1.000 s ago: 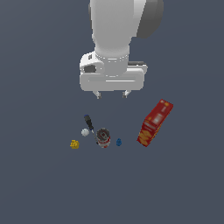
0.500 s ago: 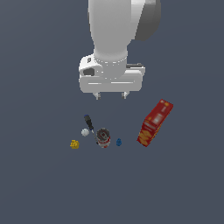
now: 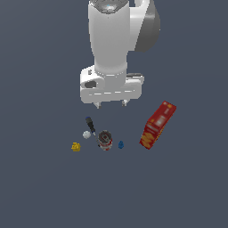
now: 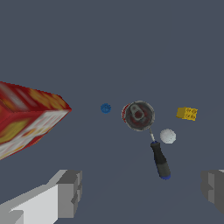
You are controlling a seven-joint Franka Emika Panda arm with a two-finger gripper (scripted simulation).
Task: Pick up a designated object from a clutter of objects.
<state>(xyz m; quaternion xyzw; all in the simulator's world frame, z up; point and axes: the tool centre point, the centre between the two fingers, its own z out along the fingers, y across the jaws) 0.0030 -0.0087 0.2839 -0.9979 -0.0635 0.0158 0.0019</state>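
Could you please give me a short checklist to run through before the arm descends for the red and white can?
1. Gripper open: ok, fingers spread wide in the wrist view, nothing between them.
2. Can upright: ok, its silver top faces the wrist camera.
3. Gripper above the can: roughly ok; in the exterior view it hangs high above the can, though depth is hard to judge.
4. Room on the can's sides: cannot tell; the screwdriver tip lies right at its rim, and the white ball sits close.
5. Blue piece clear: ok, apart from the can.
6. Red box clear: ok, well aside.
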